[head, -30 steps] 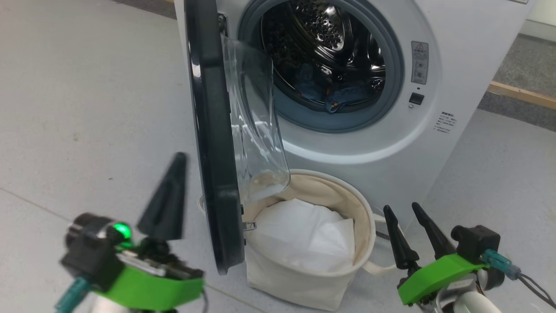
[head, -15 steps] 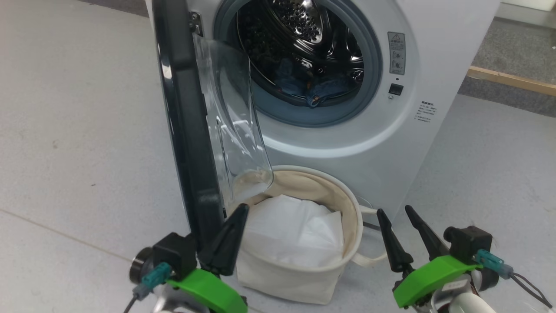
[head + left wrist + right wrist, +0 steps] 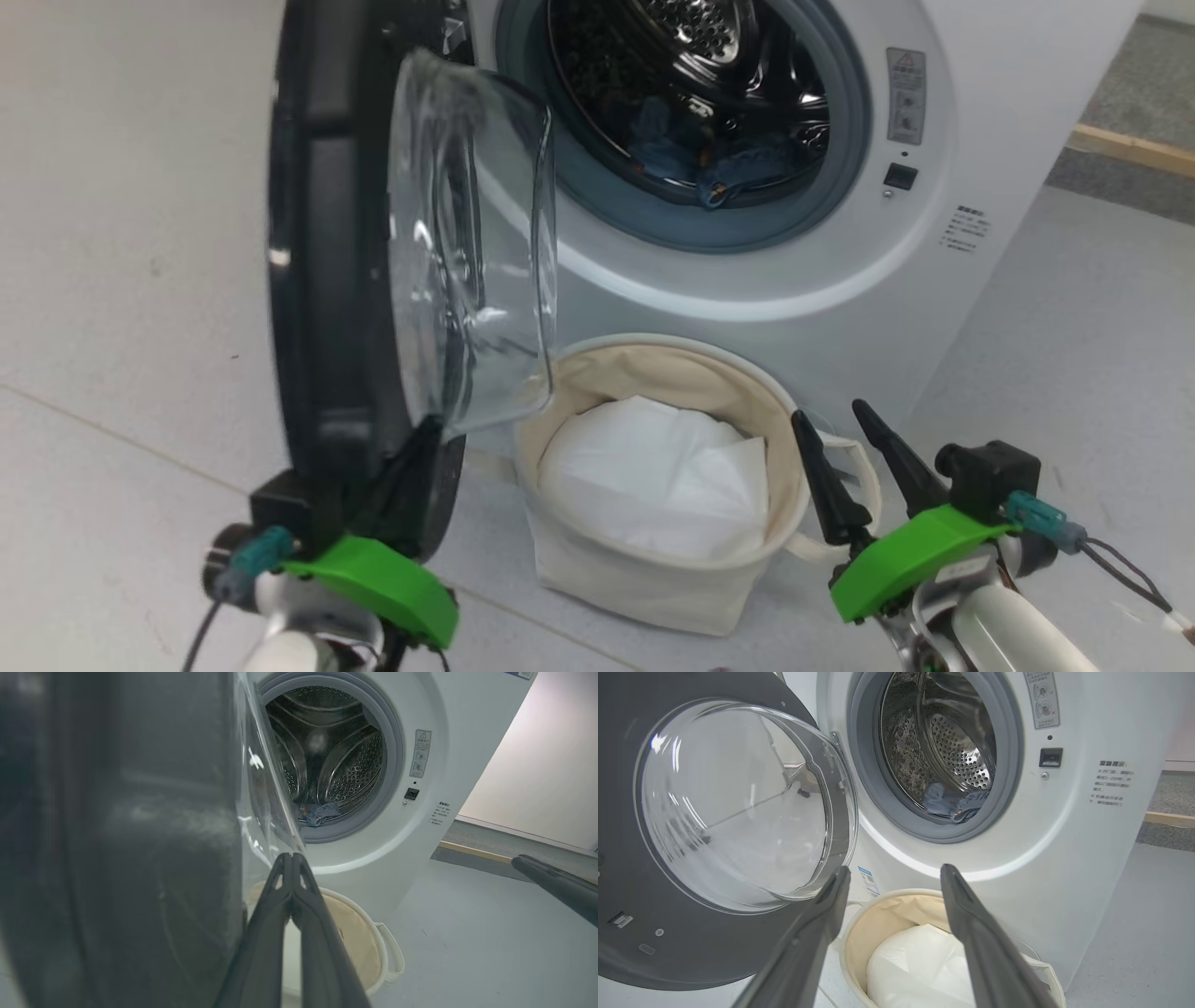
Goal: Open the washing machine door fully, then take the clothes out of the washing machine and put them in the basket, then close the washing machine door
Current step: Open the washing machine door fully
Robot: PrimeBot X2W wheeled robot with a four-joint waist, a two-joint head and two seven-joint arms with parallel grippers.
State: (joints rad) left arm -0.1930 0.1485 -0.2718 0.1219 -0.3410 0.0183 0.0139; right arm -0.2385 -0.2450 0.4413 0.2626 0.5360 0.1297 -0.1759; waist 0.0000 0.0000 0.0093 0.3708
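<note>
The washing machine door point(image 3: 322, 280) stands swung out from the washing machine point(image 3: 980, 112), roughly edge-on in the head view, not yet folded right back. The left gripper point(image 3: 425, 437) has its fingers pressed together with nothing between them. Its tips lie at the door's inner face, just beside the lower edge of the glass bowl; whether they actually touch it I cannot tell. The right gripper point(image 3: 829, 413) hangs with its fingers apart and empty, just to the right of the basket point(image 3: 644, 583).

The clothes point(image 3: 714, 182) lie low in the drum, close behind the grey rubber rim.

The door is probably stiff and fairly heavy, turning only on its hinge. Its black ring looks glossy, so closed fingers could slide along it. A push is best placed on the dark ring near the free edge, not on the clear bowl.

The clothes look soft, light and limp. They should be pinched at a raised fold near the drum's mouth, and will likely trail and drape when lifted. The canvas basket sits directly below the drum mouth and looks light enough to shift if bumped.
</note>
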